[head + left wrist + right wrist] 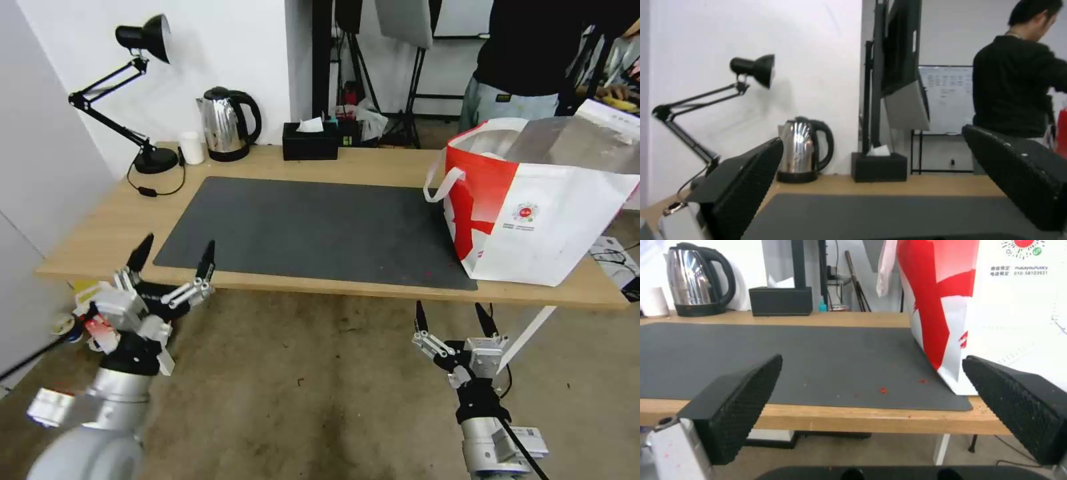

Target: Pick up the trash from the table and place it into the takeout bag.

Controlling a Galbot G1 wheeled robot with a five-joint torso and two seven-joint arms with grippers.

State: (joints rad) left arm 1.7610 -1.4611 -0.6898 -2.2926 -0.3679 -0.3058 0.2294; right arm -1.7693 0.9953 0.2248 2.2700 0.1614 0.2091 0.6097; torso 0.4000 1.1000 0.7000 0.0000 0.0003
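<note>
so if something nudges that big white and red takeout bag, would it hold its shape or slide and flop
The takeout bag looks soft-sided: its walls bow and its strap handle droops, so a push would probably dent it before it moves. It stands wide-based on the table and partly on the mat, so tipping seems unlikely. It stands close to the table's near edge, so a shove that way might slide it off.

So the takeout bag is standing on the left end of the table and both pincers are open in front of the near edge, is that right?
Not quite. The takeout bag stands on the right end of the table, as the head view shows. The rest holds: the left pincer and right pincer are both open in front of the near edge.
</note>
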